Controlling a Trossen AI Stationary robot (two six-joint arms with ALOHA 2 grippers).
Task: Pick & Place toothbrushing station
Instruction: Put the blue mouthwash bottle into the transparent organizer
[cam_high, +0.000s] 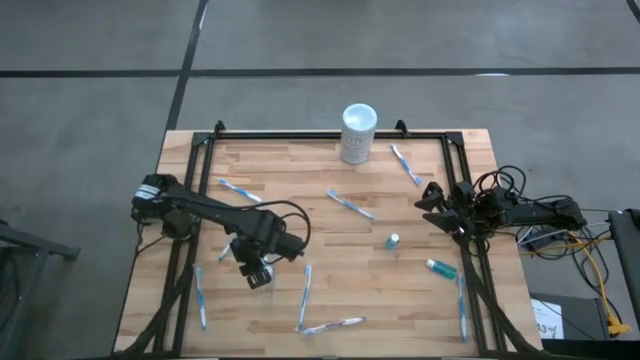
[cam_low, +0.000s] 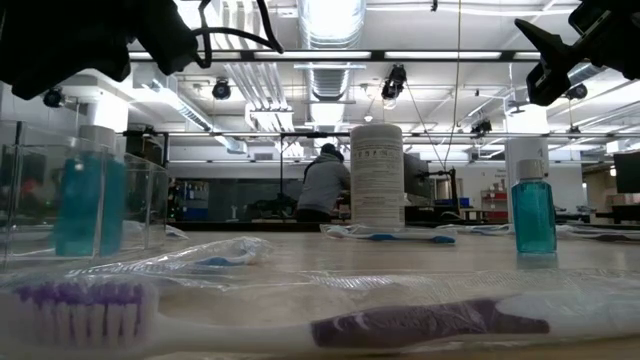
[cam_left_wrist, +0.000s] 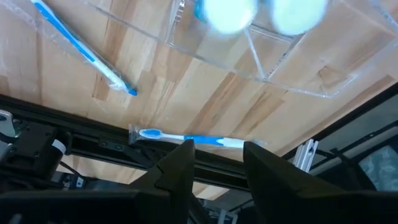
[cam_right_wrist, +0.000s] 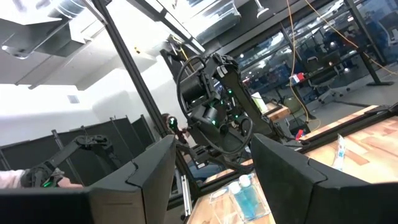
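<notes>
The toothbrushing station's things lie scattered on the wooden table (cam_high: 330, 250). There are thin blue-and-white toothbrushes (cam_high: 350, 205) (cam_high: 305, 297), a teal tube (cam_high: 440, 267) and a small teal bottle (cam_high: 393, 241) (cam_low: 533, 215). A clear plastic holder (cam_low: 40, 200) (cam_left_wrist: 267, 62) stands at the near left with two teal bottles (cam_low: 90, 205) in it. My left gripper (cam_high: 258, 276) (cam_left_wrist: 217, 148) hangs open just above that holder, pointing steeply down, with nothing between its fingers. My right gripper (cam_high: 432, 200) (cam_right_wrist: 211, 168) is open and waits at the table's right edge.
A tall white cylinder (cam_high: 358, 132) (cam_low: 377, 176) stands at the far edge. A black frame rail (cam_high: 180, 270) runs along the left side, with a toothbrush (cam_left_wrist: 186, 138) (cam_high: 200, 300) beside it. A wrapped purple toothbrush (cam_low: 300, 322) lies at the near edge. A person (cam_low: 322, 185) stands far behind the table.
</notes>
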